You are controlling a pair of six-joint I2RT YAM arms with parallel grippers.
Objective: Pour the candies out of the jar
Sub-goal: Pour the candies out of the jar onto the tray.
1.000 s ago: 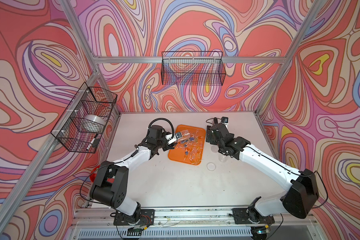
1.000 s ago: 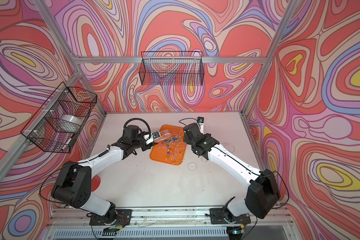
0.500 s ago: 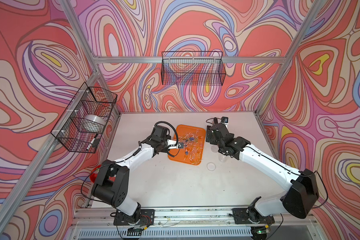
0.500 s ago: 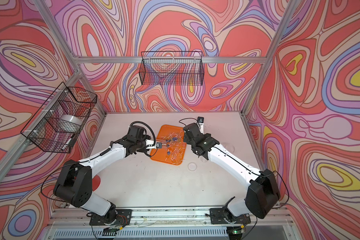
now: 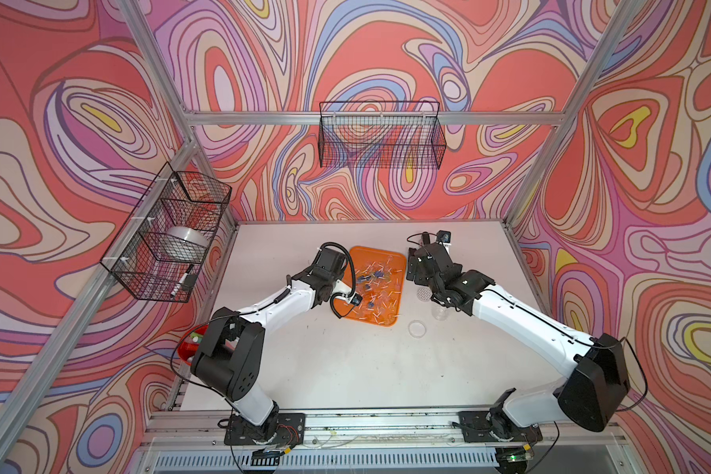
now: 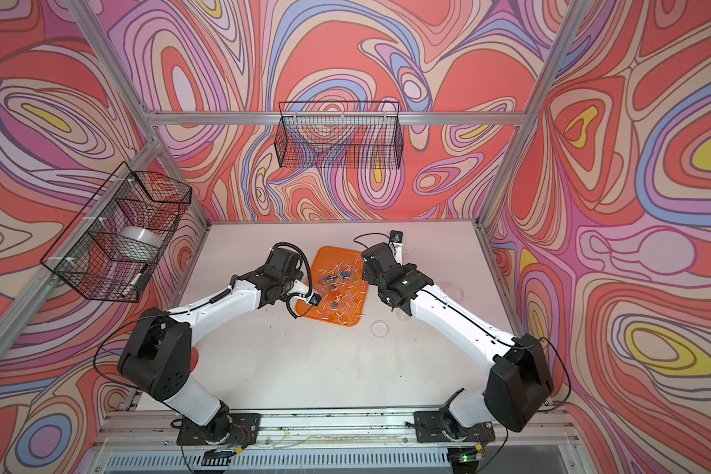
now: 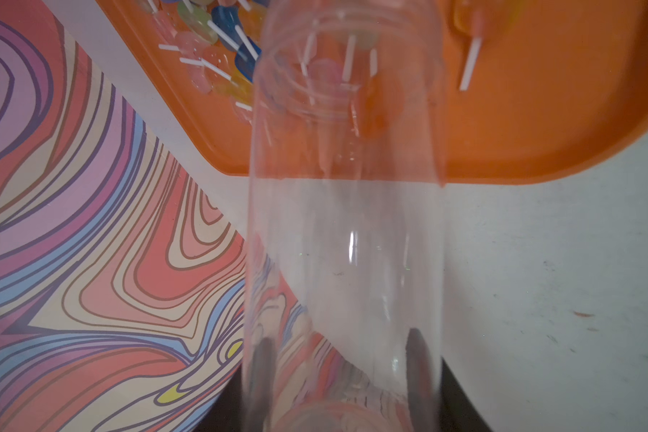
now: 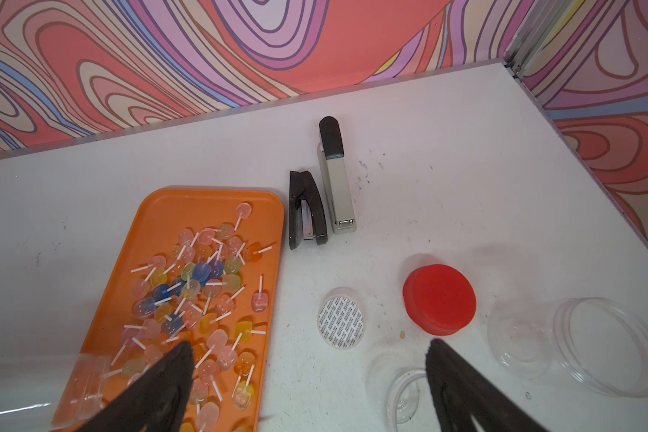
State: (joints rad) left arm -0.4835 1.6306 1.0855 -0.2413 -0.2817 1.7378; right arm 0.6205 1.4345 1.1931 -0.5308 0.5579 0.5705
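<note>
My left gripper (image 7: 341,374) is shut on a clear jar (image 7: 345,224), one dark finger (image 7: 419,359) on each side of its base. The jar lies tipped, its mouth over the near end of the orange tray (image 7: 539,131). Its body looks empty; a few candies show through its mouth end. The candies (image 8: 195,299) are spread over the tray (image 8: 188,209) and show in both top views (image 5: 374,283) (image 6: 339,287). The jar (image 8: 34,389) also shows in the right wrist view. My right gripper (image 8: 310,346) hangs open and empty beside the tray's right edge (image 5: 417,269).
Two staplers (image 8: 307,209) (image 8: 335,179) lie by the back right corner of the tray. To its right are a red lid (image 8: 440,299), a white seal disc (image 8: 340,317), a small clear jar (image 8: 401,389) and a clear container (image 8: 606,344). Wire baskets (image 5: 380,139) (image 5: 165,238) hang on the walls.
The left wrist has rolled over, and the jar has swung down toward the tray's front end. The right arm has stayed where it was.
</note>
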